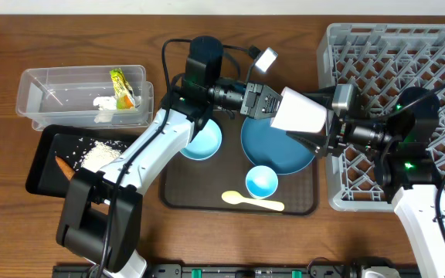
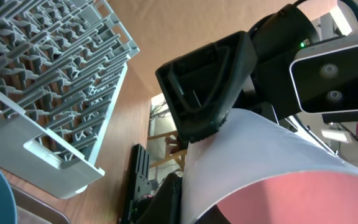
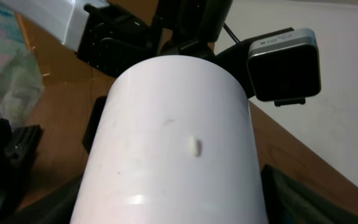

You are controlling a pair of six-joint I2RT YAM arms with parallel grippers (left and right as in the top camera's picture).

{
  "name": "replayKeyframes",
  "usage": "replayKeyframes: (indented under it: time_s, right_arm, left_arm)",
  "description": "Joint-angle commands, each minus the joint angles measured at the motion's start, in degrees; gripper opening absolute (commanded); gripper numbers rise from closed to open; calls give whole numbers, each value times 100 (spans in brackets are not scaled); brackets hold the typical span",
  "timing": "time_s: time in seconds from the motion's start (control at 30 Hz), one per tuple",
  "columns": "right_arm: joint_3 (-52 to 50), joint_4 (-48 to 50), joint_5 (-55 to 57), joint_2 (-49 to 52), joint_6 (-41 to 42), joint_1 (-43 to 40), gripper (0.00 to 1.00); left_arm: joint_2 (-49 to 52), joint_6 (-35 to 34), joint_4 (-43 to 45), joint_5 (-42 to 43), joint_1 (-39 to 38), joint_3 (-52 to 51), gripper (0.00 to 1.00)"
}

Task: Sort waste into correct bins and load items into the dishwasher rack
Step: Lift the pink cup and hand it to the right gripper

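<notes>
The pale cup (image 1: 300, 112) with pink inside hangs on its side above the dark-blue plate (image 1: 265, 150). My left gripper (image 1: 263, 102) is shut on its rim end; the left wrist view shows the cup wall (image 2: 260, 162) at my fingers (image 2: 185, 205). My right gripper (image 1: 324, 133) is shut on its other end. The cup (image 3: 173, 137) fills the right wrist view between my fingers (image 3: 173, 211), with one rice grain (image 3: 194, 146) stuck on it. Two light-blue bowls (image 1: 203, 143) (image 1: 261, 181) and the cream spoon (image 1: 253, 202) lie on the brown tray (image 1: 176, 197).
The grey dishwasher rack (image 1: 439, 46) (image 2: 48, 81) stands at the right. The clear tub (image 1: 52, 89) at the left holds the snack packet (image 1: 122, 89) and the tissue (image 1: 105, 104). The black tray (image 1: 41, 166) holds rice (image 1: 99, 154) and the carrot piece (image 1: 64, 166).
</notes>
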Motion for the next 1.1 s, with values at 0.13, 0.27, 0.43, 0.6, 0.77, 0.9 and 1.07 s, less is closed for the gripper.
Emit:
replayKeyframes:
  time_s: [0.13, 0.27, 0.43, 0.6, 0.77, 0.9, 1.07]
  right_arm:
    - [116, 37, -107, 22, -66, 59, 75]
    - [118, 37, -105, 22, -66, 57, 71]
    - [118, 37, -105, 24, -66, 52, 66]
    - [116, 35, -101, 22, -55, 50, 64]
    - [116, 31, 479, 24, 529, 44, 64]
    - [116, -15, 1067, 24, 623, 22, 63]
    - [118, -192, 1471, 24, 647, -107, 61]
  left_arm:
    - [-22, -31, 42, 96, -4, 33, 6]
    - [-22, -28, 42, 96, -4, 33, 6]
    - [-22, -26, 42, 92, -4, 33, 6]
    - [-22, 107, 39, 79, -2, 33, 7]
    - [-22, 778, 39, 76, 160, 33, 10]
    - [-22, 927, 39, 72, 527, 33, 17]
    - [-22, 927, 39, 74, 1130, 33, 24]
